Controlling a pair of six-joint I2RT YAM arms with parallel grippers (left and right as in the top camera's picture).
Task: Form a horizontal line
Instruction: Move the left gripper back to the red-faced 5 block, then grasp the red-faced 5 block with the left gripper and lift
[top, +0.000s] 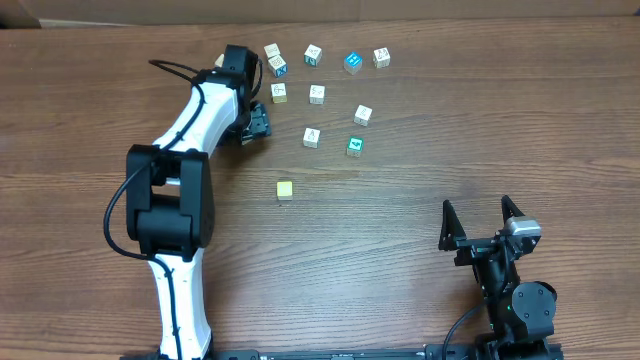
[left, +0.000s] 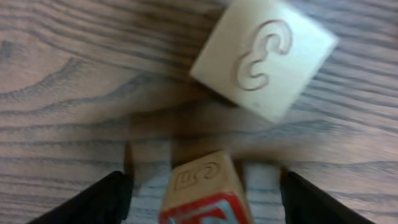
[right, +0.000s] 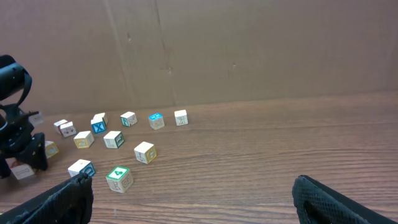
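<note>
Across the brown, grained counter (top: 420, 290): no horizontal line yet, only scattered square-edged wooden cubes (top: 313, 137) toward the far side. Left pincer (left: 204, 182) released, straddling the red-faced cube (left: 199, 202) with gaps either side; nearer arm by far. Right pincer (top: 482, 212) spread wide, empty, well apart. Just beyond, a pale engraved cube (left: 264, 56), skewed.

We're looking at a robotics lab bench here: the left arm (top: 185, 135) and the right arm (top: 500, 265) are sitting on a black rail (top: 350, 354) along a wood-grain table (top: 400, 230), a cable (top: 113, 212) is looping off one arm, a plain cardboard backdrop (right: 249, 50) is walling off the far side, and little letter cubes (top: 313, 55) are lying scattered about.
</note>
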